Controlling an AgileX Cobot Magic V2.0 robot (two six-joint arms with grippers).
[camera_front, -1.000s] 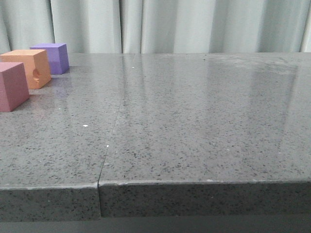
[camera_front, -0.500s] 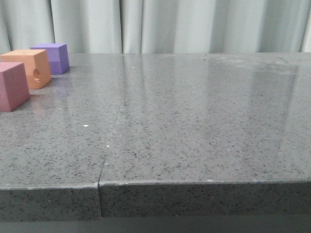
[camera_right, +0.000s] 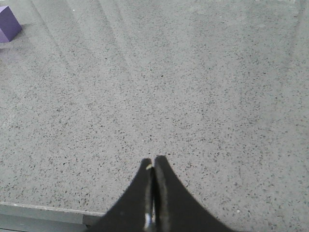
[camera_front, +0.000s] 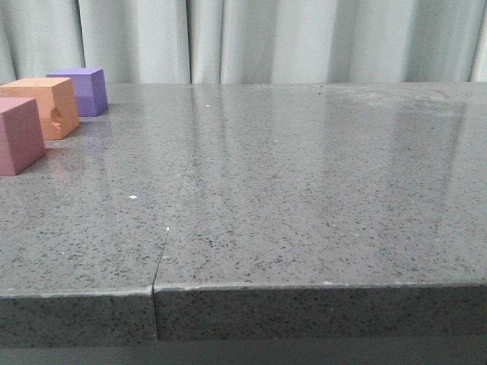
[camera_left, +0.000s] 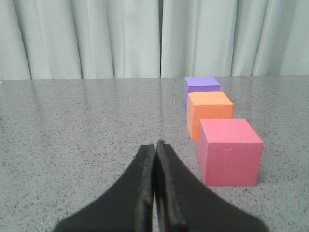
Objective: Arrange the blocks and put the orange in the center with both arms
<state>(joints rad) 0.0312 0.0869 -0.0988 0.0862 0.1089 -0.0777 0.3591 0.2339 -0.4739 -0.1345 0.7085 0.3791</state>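
The table (camera_front: 304, 190) is glossy speckled grey stone; the blocks (camera_left: 210, 113) look matt foam.

Three cubes (camera_front: 42, 114) along table's (camera_front: 304, 190) left

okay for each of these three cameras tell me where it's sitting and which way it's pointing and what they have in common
Front view: low at the table's near edge, facing forward to the curtain; purple cube, orange cube and pinkish-red cube sit far left; no robot parts show.
Left wrist view: low over the table, looking along the three-cube row; the shut left gripper shows.
Right wrist view: higher, angled down at the tabletop; the shut right gripper shows.
Shared: all three views see the purple cube; front and left wrist see all three cubes.
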